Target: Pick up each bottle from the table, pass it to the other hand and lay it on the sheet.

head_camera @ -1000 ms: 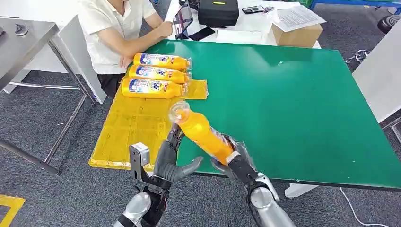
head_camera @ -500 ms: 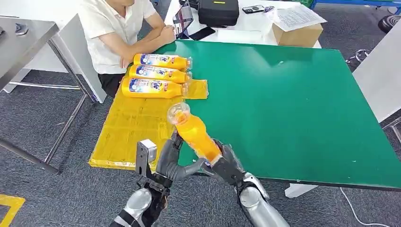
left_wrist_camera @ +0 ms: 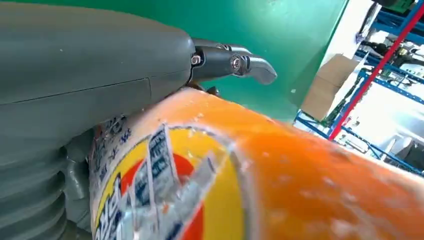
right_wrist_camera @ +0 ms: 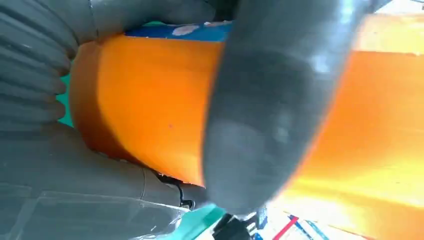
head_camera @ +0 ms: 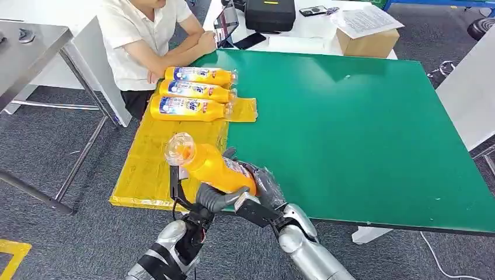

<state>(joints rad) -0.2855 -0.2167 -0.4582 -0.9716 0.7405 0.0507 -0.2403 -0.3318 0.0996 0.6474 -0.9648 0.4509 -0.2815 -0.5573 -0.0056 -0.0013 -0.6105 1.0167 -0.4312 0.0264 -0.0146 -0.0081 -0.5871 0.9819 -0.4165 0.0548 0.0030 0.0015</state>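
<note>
Bottle [head_camera: 211, 168], orange with a clear cap, sits at about 6 o'clock in my head view, just above the near edge of the green counter [head_camera: 362, 128]. It lies tilted, cap end toward 10 o'clock, base toward 4 o'clock. Both of my hands are on it. My left hand [head_camera: 215, 197] is open beneath it, dark fingers held out nearly straight past the body. My right hand [head_camera: 261, 188] wraps the base end, fingers folded over the label. In the left wrist view the bottle [left_wrist_camera: 260, 175] presses against the grey palm, with one dark fingertip [left_wrist_camera: 250, 67] reaching past it. In the right wrist view a thick grey thumb [right_wrist_camera: 270, 110] lies across the orange body [right_wrist_camera: 150, 105].

Under and beyond the cap, toward 9 o'clock, a yellow sheet [head_camera: 154, 160] covers the left strip of the counter. At its far end, around 11 o'clock, three more orange bottles [head_camera: 190, 90] lie on their sides, side by side, touching, caps toward 3 o'clock.

Just beyond them a person in a white shirt [head_camera: 137, 41] sits at the counter's corner, forearm resting near the bottles. Farther back, at 12 o'clock, a black case [head_camera: 269, 14] and, toward 1 o'clock, a cardboard box [head_camera: 368, 38] with papers on it stand on a white surface.
</note>
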